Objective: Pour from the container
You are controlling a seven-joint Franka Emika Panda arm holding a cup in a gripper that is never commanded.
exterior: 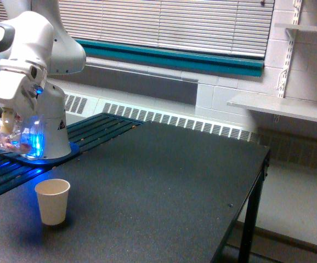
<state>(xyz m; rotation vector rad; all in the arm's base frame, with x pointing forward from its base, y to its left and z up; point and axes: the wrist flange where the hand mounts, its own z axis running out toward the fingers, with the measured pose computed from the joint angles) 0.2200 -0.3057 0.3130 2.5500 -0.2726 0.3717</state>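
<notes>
My fingers (7, 118) grip the clear container (5, 136), tipped on its side near the exterior view's left edge; the paper cup (52, 201) stands on the surface below, toward the right.

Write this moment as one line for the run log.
gripper: shut on container | container: tilted, above table | paper cup: upright, apart | pour: none visible

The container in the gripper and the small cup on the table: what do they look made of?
The container looks like clear, glossy plastic: reddish-pink and white pieces and blue light show through its wall. The small cup looks like matte cream paper, opaque with a rolled rim. The table looks dark, matte and slightly speckled; its material is unclear.
</notes>
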